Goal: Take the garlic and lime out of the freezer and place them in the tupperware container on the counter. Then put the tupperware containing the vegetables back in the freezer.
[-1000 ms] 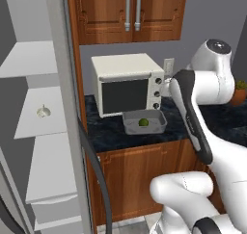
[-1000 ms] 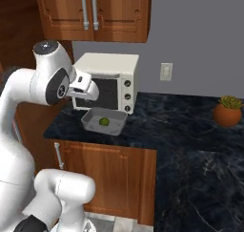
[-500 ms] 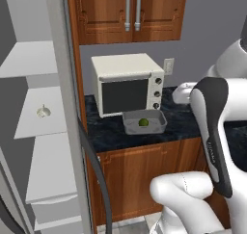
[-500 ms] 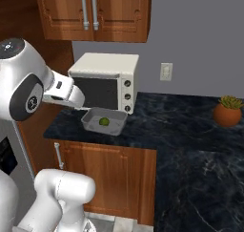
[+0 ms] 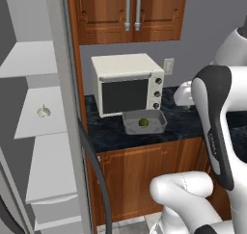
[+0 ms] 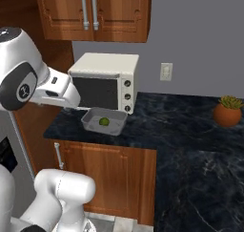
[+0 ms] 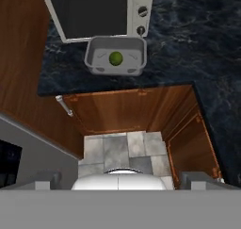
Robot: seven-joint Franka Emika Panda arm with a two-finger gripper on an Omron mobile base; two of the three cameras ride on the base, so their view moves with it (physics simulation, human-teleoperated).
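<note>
The arm has swung back from the tupperware container [image 7: 116, 56]. Gripper [image 7: 120, 180] jaws fully open, empty; lime [image 7: 116, 58] inside container, far ahead, clear of walls.

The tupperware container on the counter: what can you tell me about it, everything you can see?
The tupperware container is a shallow, rectangular, translucent grey tub with low walls and rounded corners; it looks like plastic. It sits upright and uncovered on the dark speckled counter, right in front of the cream oven, near the counter's front edge. Inside lies the lime, a small dark-green ball near the middle of its floor. Nothing else touches it.
</note>
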